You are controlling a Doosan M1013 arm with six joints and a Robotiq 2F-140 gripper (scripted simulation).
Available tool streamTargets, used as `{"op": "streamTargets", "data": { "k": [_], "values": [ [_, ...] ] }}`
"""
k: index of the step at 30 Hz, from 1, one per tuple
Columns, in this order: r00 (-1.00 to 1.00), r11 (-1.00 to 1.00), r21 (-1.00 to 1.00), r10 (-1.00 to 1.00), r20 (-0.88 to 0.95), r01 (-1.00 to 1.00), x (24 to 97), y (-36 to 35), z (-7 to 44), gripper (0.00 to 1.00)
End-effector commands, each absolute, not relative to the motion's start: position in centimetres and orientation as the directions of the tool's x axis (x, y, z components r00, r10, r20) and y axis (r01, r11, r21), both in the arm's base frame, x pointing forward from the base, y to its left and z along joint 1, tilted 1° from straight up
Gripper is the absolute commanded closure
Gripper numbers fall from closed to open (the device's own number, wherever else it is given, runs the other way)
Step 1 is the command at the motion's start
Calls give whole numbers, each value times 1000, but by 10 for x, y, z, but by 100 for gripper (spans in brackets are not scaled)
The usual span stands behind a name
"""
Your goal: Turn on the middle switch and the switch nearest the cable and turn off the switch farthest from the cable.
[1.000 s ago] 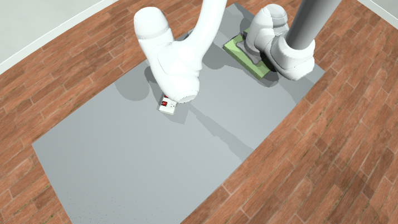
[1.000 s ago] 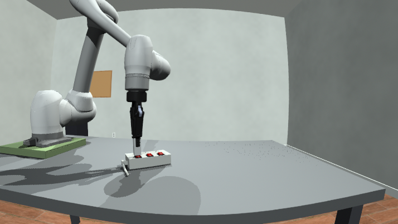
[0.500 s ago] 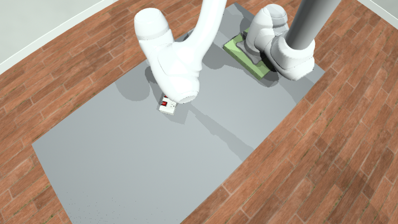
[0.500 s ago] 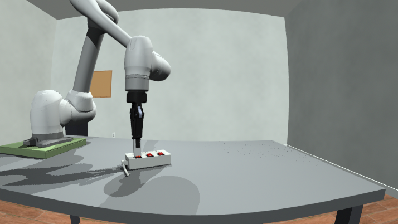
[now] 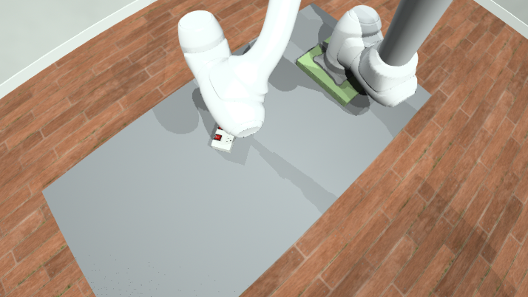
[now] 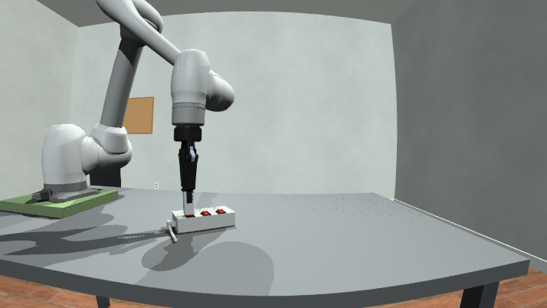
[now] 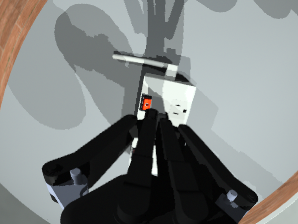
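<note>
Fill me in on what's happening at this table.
A single white robot arm is working a white power strip that lies flat on the grey table. Its gripper points straight down with jaws shut and nothing held, the tip at the red switch nearest the cable stub, seemingly pressing it. The other two red switches stand free of the gripper. From these views I cannot tell which switches are on.
</note>
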State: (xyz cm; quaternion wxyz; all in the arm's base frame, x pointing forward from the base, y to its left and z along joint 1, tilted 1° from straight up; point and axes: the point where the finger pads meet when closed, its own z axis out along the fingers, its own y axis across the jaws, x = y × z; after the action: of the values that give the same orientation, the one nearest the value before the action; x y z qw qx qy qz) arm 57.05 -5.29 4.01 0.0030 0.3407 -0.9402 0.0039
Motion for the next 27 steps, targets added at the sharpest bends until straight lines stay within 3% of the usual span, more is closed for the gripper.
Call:
{"op": "streamTargets", "data": {
  "k": [1,27],
  "values": [
    [-768,768,-5,-641,8,-641,570,-53,41,100],
    [-768,768,-5,-641,8,-641,571,-53,79,100]
  ]
}}
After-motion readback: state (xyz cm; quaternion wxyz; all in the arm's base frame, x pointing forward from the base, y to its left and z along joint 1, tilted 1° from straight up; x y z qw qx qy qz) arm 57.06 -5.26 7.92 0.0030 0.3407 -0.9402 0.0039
